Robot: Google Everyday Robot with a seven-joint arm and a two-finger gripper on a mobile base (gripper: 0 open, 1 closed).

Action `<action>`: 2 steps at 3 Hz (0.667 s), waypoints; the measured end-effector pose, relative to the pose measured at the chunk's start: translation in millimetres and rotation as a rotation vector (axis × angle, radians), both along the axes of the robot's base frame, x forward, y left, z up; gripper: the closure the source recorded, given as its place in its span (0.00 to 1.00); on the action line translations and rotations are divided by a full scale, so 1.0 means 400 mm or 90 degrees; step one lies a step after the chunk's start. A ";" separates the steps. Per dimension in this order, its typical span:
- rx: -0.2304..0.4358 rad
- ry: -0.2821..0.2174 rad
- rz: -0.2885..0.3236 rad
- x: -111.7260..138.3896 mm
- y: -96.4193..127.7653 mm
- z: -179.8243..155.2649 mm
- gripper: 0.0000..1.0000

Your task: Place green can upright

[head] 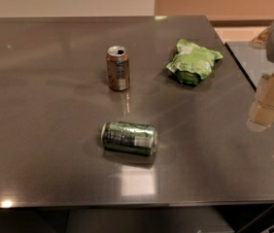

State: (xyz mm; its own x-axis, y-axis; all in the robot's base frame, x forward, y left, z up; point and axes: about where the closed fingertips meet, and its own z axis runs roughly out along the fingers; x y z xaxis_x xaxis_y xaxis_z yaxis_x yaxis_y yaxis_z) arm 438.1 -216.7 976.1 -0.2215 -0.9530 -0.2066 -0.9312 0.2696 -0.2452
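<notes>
1. Before reaching, log green can (129,138) as lying on its side on table (40,130), nearer the camera than brown can (118,68) and well apart from it; long axis roughly side to side, one silver end facing left.
2. Gripper (266,108) far to the right of brown can, at the frame edge, seemingly over the table's right rim and well apart from green can. Open or closed: open.
3. Step in hand, as judged: approach and grasp. Not yet touched or lifted.
4. Come down from above, closing across the round body, square to the long axis, near mid-length.
5. Expect smooth metal on a glossy table to roll readily toward or away from brown can. Close slowly and centred, without nudging one side first.
6. Lift clear, turn a quarter turn to bring one silver end downward, lower until flat, release only after full base contact.
7. Keep the set-down spot on the near side of brown can, clear of it and of snack bag (194,61) lying to brown can's right. Main risk: toppling brown can.
</notes>
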 end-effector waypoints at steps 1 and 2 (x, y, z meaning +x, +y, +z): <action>0.000 0.000 0.000 0.000 0.000 0.000 0.00; 0.030 -0.009 0.002 0.018 0.070 0.013 0.00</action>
State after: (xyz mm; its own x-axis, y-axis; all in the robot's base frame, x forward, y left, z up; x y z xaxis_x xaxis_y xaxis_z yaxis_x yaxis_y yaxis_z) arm 445.5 -188.6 981.5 -0.2153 -0.9430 -0.2539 -0.9285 0.2783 -0.2460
